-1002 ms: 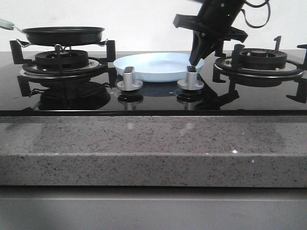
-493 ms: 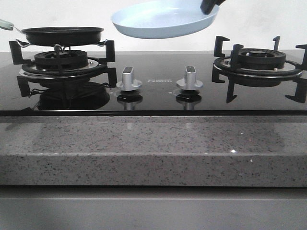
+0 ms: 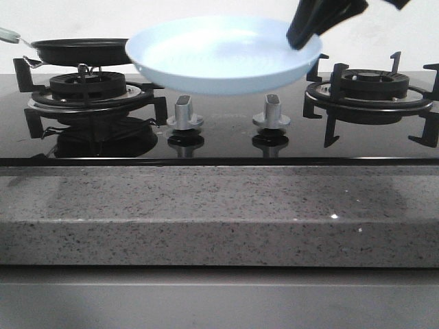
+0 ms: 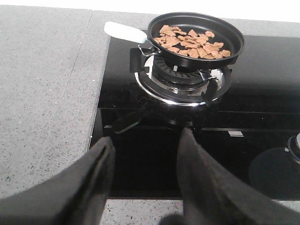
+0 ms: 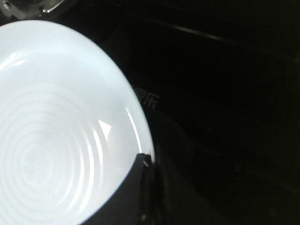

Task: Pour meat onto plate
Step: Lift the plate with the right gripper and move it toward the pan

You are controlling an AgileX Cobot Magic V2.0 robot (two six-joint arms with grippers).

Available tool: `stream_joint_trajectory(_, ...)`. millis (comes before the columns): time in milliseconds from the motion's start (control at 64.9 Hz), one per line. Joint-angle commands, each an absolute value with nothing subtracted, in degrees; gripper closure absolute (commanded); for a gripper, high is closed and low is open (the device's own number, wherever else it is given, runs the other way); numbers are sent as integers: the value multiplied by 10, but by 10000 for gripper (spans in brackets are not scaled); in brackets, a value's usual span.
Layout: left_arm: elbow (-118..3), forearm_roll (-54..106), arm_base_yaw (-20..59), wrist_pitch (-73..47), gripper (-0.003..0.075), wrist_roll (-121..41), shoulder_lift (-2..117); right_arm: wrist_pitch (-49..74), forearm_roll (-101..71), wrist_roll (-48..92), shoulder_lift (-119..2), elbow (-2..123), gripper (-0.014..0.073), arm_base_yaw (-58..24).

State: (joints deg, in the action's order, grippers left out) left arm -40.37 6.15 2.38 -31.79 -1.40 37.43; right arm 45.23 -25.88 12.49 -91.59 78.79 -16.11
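Front view, plate: the wide, shallow, round pale-blue plate (image 3: 223, 55) hangs in the air above the two silver stove knobs (image 3: 186, 112), carried by its right rim and tilted slightly; it is empty.
Plate handling: it looks stiff, glazed and smooth, so likely slippery and breakable; a pinch on the rim is the only hold, and a one-sided hold probably lets it sag or twist.
Right tool: the black right tool (image 3: 310, 27) is closed on the plate's rim, one finger over the inner edge, as the right wrist view also shows (image 5: 143, 187).
Meat: the heap of small, thin, flat orange-brown pieces (image 4: 190, 41) lies in the black frying pan (image 4: 234, 40) on the left burner, well apart from the plate; the pieces look light and loose, likely to slide out together.
Pan hold: its pale handle (image 4: 124, 32) is the evident place to grip.
Left tool: the left tool (image 4: 145, 183) hovers over the grey speckled counter (image 4: 47, 93), fingers spread, holding nothing.
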Motion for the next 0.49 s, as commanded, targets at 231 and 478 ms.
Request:
stream_joint_trajectory(231, -423, 68, 28, -276, 409, -13, 377, 393, -285, 140, -890, 762, 707, -162)
stream_joint_trajectory(478, -423, 68, 28, -276, 409, -13, 377, 392, -281, 140, -910, 762, 707, -162)
